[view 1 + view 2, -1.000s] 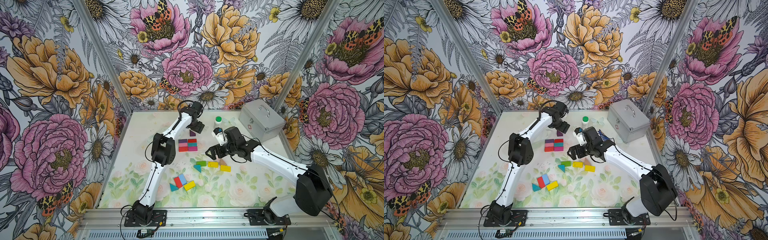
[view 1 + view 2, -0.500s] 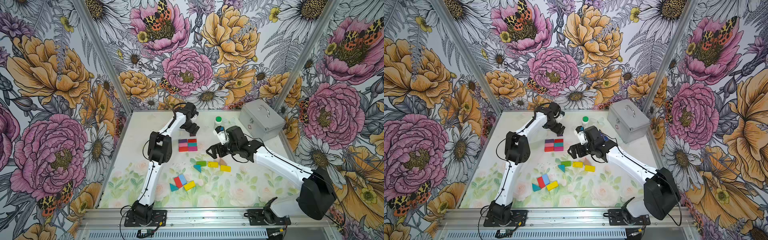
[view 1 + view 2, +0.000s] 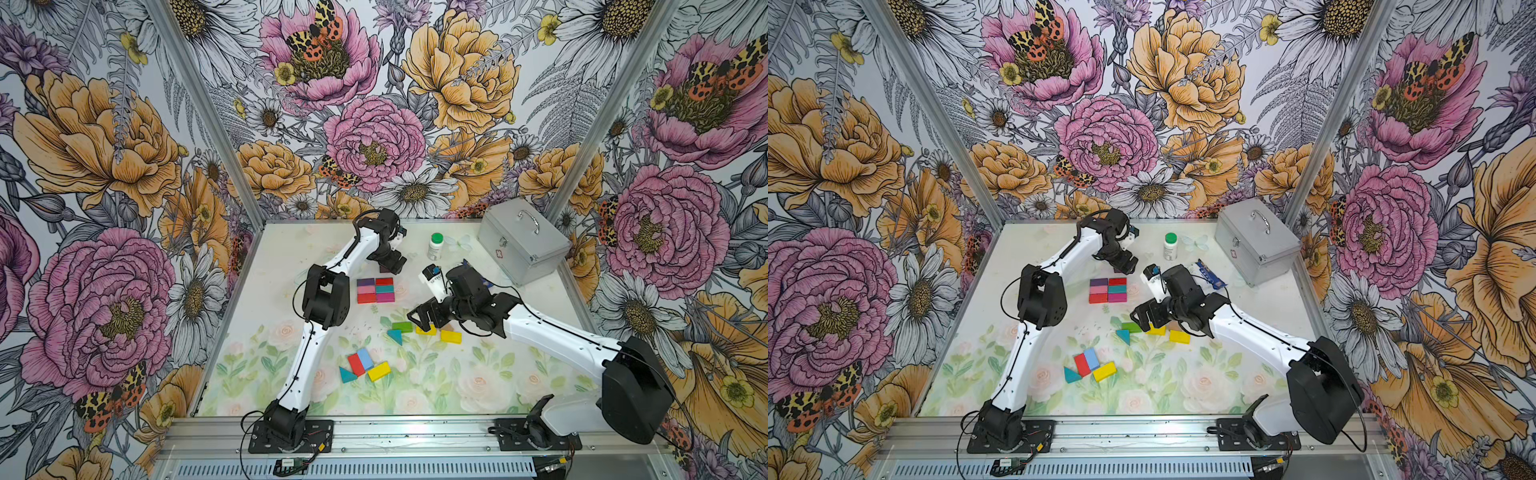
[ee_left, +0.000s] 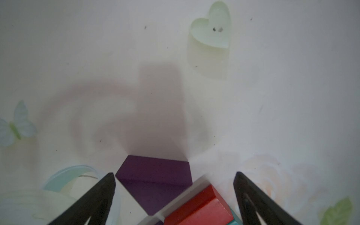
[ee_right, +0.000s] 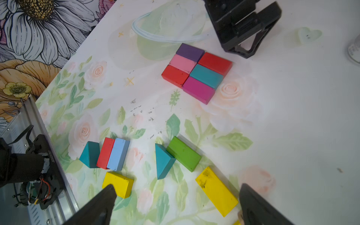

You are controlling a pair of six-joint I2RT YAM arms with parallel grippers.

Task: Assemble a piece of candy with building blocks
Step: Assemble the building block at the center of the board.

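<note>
Right hand (image 5: 177, 185) has dropped lower over the loose blocks and left hand (image 4: 173, 173) has shifted slightly at the grid's far edge; both wide open, empty.
Candy body looks done: six-block grid (image 3: 375, 290) packed tight mid-bench (image 3: 478, 374). Purple triangle (image 4: 153, 181) sits between the left hand's spread jaws, not gripped, its corner just beside the grid's red block (image 4: 196, 209); probably one wrapper end, not quite flush. Opposite end not built. Teal triangle (image 5: 162, 161), green block (image 5: 184, 153) and yellow block (image 5: 216, 191) lie loose under the right hand, with a four-block cluster (image 3: 363, 365) nearer the rail. Past halfway, I'd judge.
</note>
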